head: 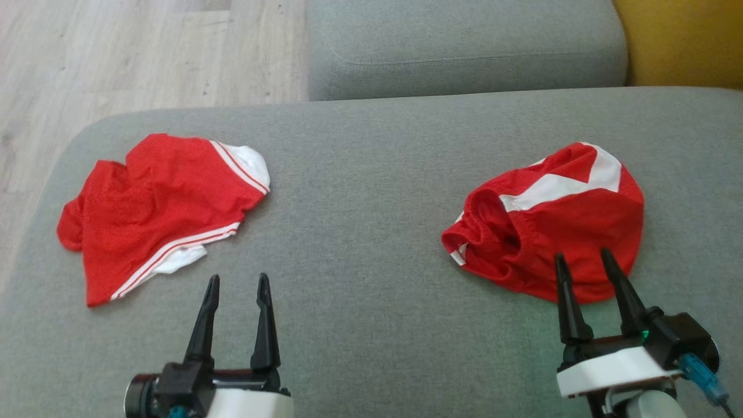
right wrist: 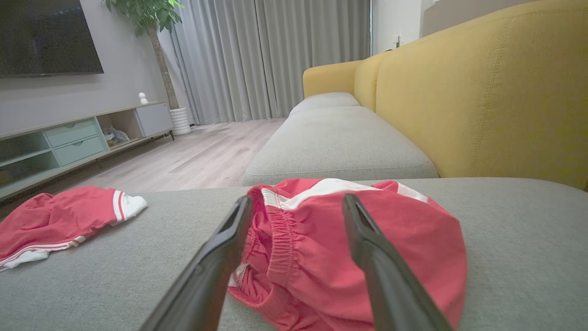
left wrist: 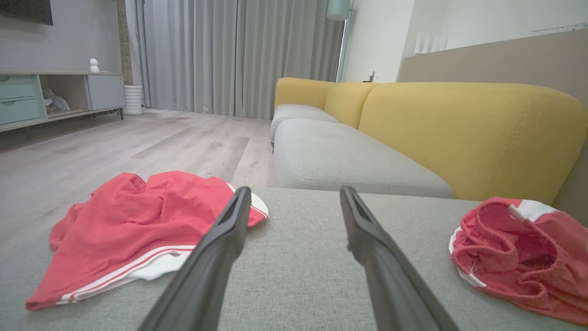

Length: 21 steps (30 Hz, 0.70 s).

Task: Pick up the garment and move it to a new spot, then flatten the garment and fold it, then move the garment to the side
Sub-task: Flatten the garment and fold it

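pickup step, not yet begun: right gripper (head: 582,253), fingers apart, at near edge of bunched red shorts (head: 551,220); left gripper (head: 239,276) apart, empty. next: lower, pinch fabric.

Left garment (head: 157,203) and right garment (head: 557,220): thin red cloth, matt, with smooth white trim. Sofa cushion (head: 360,232): grey woven fabric, coarse-grained. Floor (head: 116,52): pale wood planks, faint sheen; left gripper (head: 239,281) and right gripper (head: 582,255) are dark matt plastic.

No legible text, labels, brand marks, numbers or signs anywhere. Red garments carry plain white stripes and panels, no print. Grippers and sofa likewise unmarked.
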Tool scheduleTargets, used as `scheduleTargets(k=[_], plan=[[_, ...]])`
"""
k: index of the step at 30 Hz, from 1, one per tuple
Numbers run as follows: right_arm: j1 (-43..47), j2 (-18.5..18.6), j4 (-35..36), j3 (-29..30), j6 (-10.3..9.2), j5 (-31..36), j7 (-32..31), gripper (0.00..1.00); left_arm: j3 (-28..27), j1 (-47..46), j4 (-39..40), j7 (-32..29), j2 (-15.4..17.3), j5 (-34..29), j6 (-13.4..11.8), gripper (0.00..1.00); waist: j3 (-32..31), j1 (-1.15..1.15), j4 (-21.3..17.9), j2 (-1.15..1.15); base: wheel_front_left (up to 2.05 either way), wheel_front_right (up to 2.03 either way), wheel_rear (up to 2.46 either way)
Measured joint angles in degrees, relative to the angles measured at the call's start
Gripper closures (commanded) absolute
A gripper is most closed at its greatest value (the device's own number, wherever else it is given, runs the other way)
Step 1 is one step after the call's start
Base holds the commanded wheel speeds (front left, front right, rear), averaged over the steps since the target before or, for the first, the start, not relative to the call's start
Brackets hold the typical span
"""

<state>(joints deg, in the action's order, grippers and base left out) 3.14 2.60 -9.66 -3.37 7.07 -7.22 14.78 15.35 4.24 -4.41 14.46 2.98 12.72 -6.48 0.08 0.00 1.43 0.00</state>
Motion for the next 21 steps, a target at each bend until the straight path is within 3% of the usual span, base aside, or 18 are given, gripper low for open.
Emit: scheduleTargets(k=[13, 21], plan=[[-0.15, -0.01, 0.14, -1.23, 0.0, 0.89, 0.0, 0.0, 2.32, -0.63, -1.07, 0.0, 0.03, -0.56, 1.59, 0.0, 1.27, 0.0, -7.16, 0.0, 0.0, 0.0, 0.0], [-2.44, -0.01, 1.61, -2.04, 0.0, 0.71, 0.0, 0.0, 12.21, -11.4, -7.66, 0.0, 0.02, 10.7, 7.39, 0.0, 4.69, 0.01, -14.04, 0.0, 0.0, 0.0, 0.0]])
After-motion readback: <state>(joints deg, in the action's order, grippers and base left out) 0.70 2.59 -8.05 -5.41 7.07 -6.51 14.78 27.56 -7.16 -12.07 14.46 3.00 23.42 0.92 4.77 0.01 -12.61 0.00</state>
